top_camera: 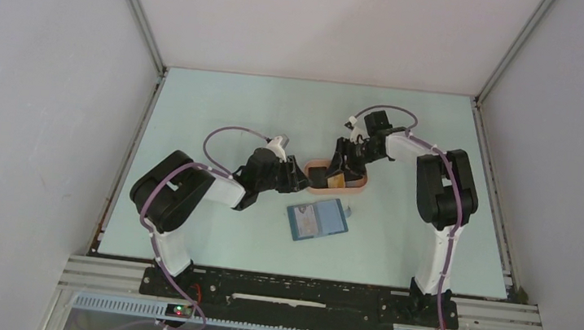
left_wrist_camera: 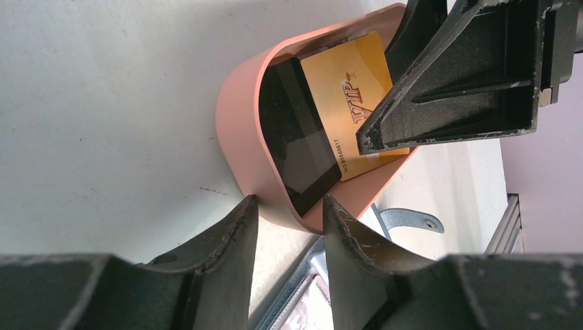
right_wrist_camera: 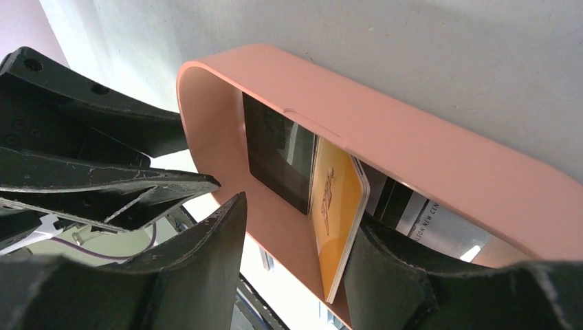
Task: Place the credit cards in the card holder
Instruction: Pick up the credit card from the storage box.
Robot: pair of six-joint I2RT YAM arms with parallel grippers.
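While my right gripper stands parted astride the gold card in the pink tray, the card leans on one finger, the black card beside it. My left gripper brackets the tray's end; its grip I cannot tell. The blue card holder lies near the tray.

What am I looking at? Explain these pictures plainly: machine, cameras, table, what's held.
Two robot arms each end in a two-finger gripper. One picture looks down from above; two come from wrist cameras. On the table lie an open blue card holder and a pink tray holding a black card and a gold card. The right gripper straddles the gold card, jaws apart. The left gripper sits at the tray's end; whether it pinches is unclear.
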